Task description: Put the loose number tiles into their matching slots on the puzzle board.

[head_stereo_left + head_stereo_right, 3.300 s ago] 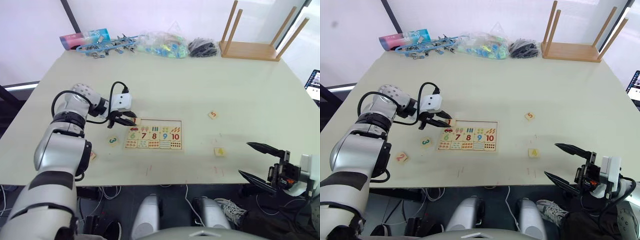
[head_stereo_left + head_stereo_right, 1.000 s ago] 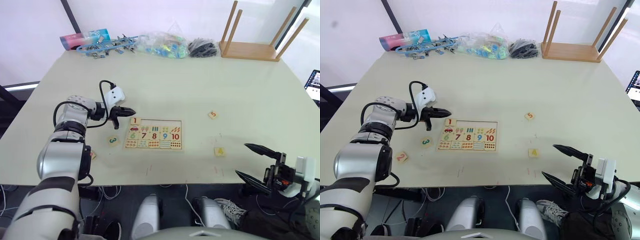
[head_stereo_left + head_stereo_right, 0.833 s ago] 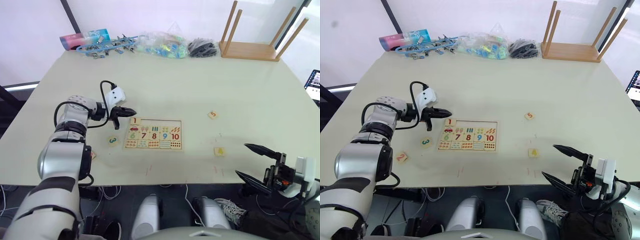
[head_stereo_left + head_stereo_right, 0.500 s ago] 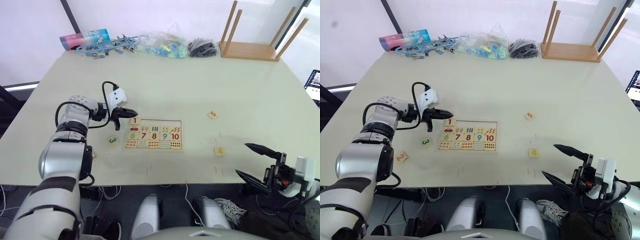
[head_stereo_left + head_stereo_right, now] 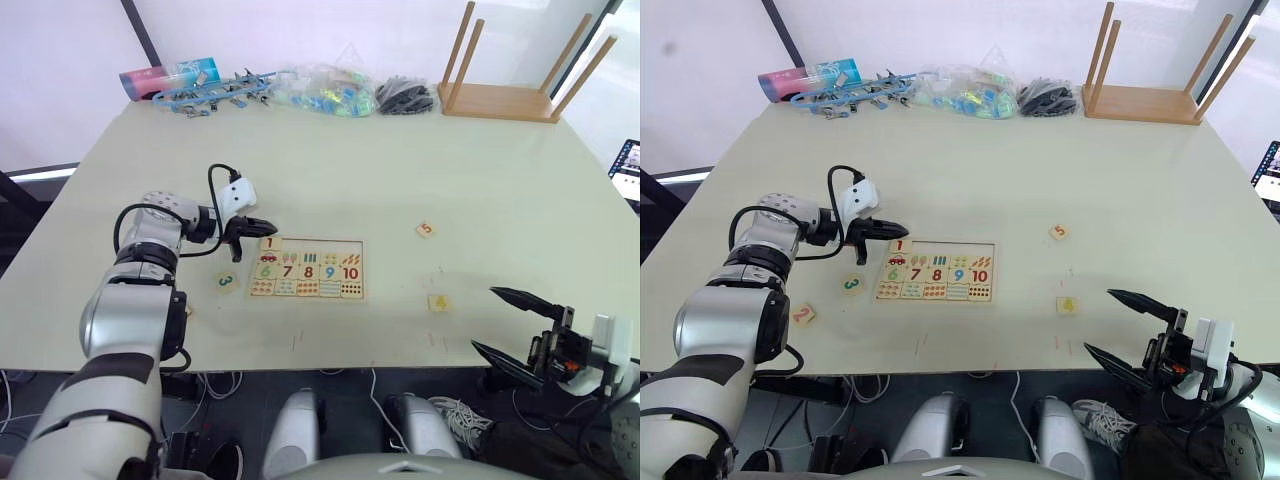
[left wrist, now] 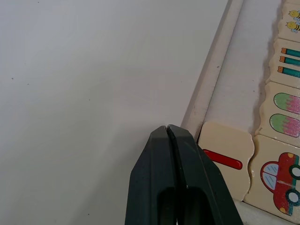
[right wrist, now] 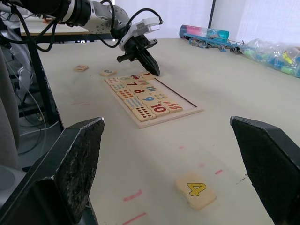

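Tile 1 (image 5: 270,242), pale wood with red digit, sits in the flat rimmed puzzle board (image 5: 306,269) at its 10 o'clock corner; left gripper (image 5: 266,226), black fingers pressed together, just beside it. Right gripper (image 5: 518,327) spread, tile 4 (image 5: 438,302) near at 10 o'clock

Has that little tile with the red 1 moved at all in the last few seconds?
No. The 1 tile sits in the same top-left corner slot of the puzzle board as before, right above the red car; only the left gripper beside it has shifted.

I see a pale table (image 5: 400,170) under bright white walls, an upturned wooden stool (image 5: 510,75) at its far right corner, cables (image 5: 865,385) on the dark floor.
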Robot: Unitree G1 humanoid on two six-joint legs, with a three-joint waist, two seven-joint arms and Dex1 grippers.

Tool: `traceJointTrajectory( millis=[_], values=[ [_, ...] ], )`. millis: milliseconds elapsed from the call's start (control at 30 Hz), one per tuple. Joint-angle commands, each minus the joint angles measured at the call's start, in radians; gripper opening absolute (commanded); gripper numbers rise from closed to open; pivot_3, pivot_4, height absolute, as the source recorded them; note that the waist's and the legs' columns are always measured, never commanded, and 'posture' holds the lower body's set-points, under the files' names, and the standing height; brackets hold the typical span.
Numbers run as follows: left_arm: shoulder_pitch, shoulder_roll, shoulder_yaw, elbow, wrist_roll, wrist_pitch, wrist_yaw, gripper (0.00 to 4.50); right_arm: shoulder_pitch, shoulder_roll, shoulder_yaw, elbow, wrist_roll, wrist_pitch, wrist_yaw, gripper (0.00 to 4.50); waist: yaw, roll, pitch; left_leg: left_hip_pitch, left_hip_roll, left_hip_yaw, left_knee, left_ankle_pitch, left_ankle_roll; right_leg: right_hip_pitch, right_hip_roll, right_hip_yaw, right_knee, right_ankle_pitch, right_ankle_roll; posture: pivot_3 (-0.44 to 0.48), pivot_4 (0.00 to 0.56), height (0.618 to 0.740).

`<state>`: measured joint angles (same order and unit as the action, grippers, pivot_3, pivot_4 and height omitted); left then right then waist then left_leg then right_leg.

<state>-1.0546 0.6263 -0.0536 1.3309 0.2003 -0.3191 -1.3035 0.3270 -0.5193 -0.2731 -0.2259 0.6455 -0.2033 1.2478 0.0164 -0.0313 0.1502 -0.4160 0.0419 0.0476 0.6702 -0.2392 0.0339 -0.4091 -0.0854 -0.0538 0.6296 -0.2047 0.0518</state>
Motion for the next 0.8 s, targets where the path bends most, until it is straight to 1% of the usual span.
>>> traceJointTrajectory(
  millis=[33, 800],
  values=[
    [-0.002, 0.0, -0.005, -0.015, 0.0, -0.017, 0.004, 0.04, 0.007, 0.0, -0.015, -0.015, 0.009, -0.02, 0.003, 4.5, 0.0, 0.0, 0.0, 0.0, 0.0, 0.0, 0.0, 0.0, 0.0, 0.0, 0.0, 0.0, 0.0, 0.0, 0.0, 0.0, 0.15, 0.737],
    [0.021, -0.011, 0.02, -0.02, -0.029, -0.002, 0.009, 0.04, 0.008, -0.001, -0.019, -0.004, 0.011, -0.026, 0.012, 4.5, 0.0, 0.0, 0.0, 0.0, 0.0, 0.0, 0.0, 0.0, 0.0, 0.0, 0.0, 0.0, 0.0, 0.0, 0.0, 0.0, 0.15, 0.737]
  ],
)
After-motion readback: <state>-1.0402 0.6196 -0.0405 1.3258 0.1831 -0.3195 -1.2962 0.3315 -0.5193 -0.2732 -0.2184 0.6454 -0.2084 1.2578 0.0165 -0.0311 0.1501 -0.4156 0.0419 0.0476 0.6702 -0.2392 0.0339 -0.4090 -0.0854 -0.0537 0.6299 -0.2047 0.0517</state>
